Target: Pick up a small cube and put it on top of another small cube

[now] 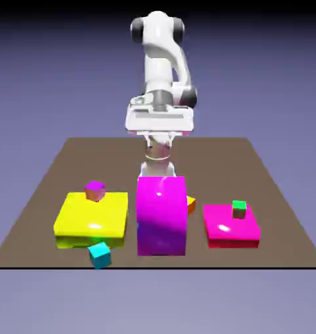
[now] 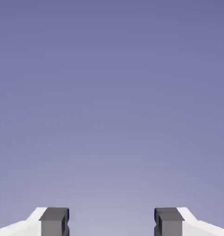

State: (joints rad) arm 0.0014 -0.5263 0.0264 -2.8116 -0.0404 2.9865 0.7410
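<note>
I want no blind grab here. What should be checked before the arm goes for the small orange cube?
1. Gripper open with nothing between the fingertips: ok.
2. Small orange cube fully visible: not ok, the tall magenta block hides most of it.
3. Purple-topped cube sits free on the yellow block: ok.
4. Hand view shows the target: not ok, only backdrop.
5. Clear descent beside the tall block: cannot tell.

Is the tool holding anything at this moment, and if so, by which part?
Nothing is held: in the hand view the tool is open, with only backdrop between its fingertips.
</note>
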